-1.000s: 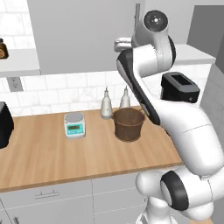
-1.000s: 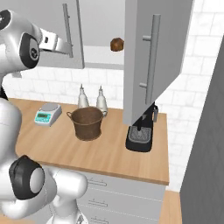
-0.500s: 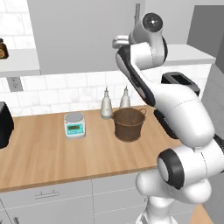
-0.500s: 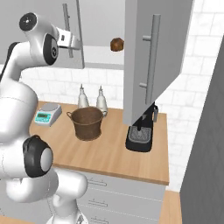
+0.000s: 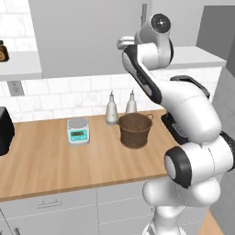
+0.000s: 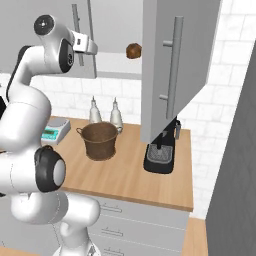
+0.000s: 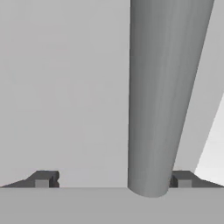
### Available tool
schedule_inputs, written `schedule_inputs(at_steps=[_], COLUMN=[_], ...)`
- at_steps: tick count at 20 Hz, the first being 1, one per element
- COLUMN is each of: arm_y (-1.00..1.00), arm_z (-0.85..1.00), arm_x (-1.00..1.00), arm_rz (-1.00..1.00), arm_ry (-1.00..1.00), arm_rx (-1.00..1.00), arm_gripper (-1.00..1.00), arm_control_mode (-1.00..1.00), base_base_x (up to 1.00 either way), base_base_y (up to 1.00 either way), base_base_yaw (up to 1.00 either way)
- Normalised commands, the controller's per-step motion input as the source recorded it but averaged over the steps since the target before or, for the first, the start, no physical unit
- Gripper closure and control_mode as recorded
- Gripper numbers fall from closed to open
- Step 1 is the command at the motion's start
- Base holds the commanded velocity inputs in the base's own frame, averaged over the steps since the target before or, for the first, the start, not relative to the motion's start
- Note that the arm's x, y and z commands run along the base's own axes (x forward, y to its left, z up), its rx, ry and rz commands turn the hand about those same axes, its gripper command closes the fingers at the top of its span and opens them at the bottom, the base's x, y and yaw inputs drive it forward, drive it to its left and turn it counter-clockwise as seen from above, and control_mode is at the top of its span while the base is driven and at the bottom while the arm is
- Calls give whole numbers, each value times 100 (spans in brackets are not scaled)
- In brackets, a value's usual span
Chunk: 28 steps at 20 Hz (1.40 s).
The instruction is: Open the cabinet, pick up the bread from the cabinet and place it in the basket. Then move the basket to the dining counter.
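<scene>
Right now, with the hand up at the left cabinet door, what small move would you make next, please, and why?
Probably close the open gripper on the door handle: the bar already stands between the fingertips, nearer one side. The left door looks shut, while the right door is swung open and the bread sits on the shelf.

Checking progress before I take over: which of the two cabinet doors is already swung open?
The right-hand door, above the coffee machine, stands swung out, with the bread showing on the shelf beside it. The left door, at whose handle the gripper sits, is closed.

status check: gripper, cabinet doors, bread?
Gripper open, straddling left door handle. Right cabinet door swung open. Bread on shelf. Basket on counter.
</scene>
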Motion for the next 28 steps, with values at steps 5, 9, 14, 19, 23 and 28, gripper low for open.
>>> schedule_inputs(at_steps=[5, 9, 14, 19, 23, 28], arm_y=[15, 60, 98, 100, 100, 100], arm_z=[-40, -33, -4, 0, -3, -9], arm_x=[13, -8, -90, -100, -100, -100], arm_rz=[6, 6, 8, 7, 6, 4], arm_ry=[0, 0, 0, 4, 4, 1], arm_rx=[0, 0, 0, 0, 0, 0], arm_gripper=[100, 100, 100, 100, 100, 100], arm_control_mode=[-100, -100, -100, -100, -100, -100], base_base_x=[0, 0, 0, 0, 0, 0], base_base_y=[0, 0, 0, 0, 0, 0], base_base_yaw=[0, 0, 0, 0, 0, 0])
